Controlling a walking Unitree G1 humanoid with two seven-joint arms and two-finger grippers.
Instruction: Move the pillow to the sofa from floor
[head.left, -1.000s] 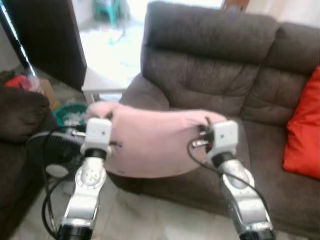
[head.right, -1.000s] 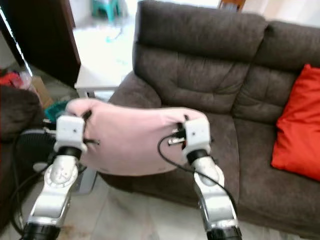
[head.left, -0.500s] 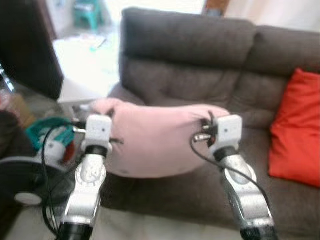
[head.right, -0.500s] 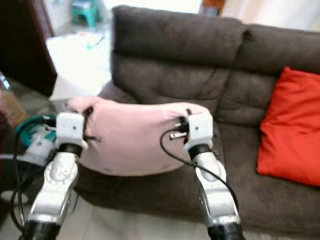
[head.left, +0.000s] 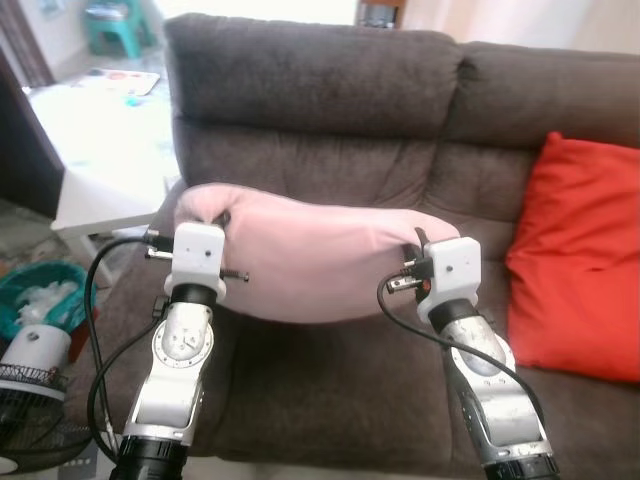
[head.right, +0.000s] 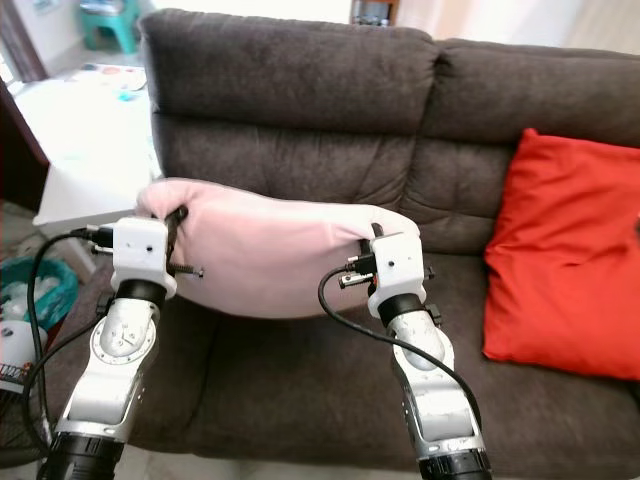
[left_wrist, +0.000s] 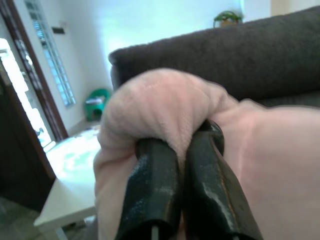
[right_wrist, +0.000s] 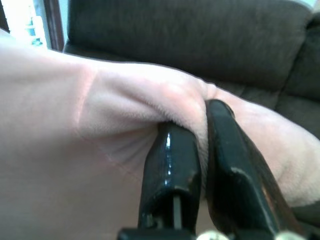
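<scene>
Sofa (head.left: 330, 110): dark brown, plush fabric, two back cushions and a wide seat; taken here as the landmark.

Pillow (head.left: 320, 260): pale pink, soft, oblong. It was held off the floor, in the air above the left part of the sofa seat and in front of the left back cushion, sagging a little between its two held ends. Whether its underside touched the seat could not be told.

Left claw (left_wrist: 175, 165): two black fingers pinched tight on a bunched corner of the pillow at its end nearest the sofa's left armrest; fabric bulged over the fingertips.

Right claw (right_wrist: 200, 150): two black fingers clamped on a fold of the pillow's other end, above the middle of the sofa seat; a ridge of pink fabric was squeezed between them.

Arms: both silver, raised side by side before the sofa, each with a white wrist block and a black cable looping below.

Red cushion (head.left: 575, 265): leaning upright against the right back cushion of the sofa, well apart from the pillow.

Worktop (head.left: 100, 140): white, low, beside the sofa's left armrest.

Fan (head.left: 30, 400): white and black, on the floor near the sofa's left front corner, with a teal basket (head.left: 35, 290) just behind it.
</scene>
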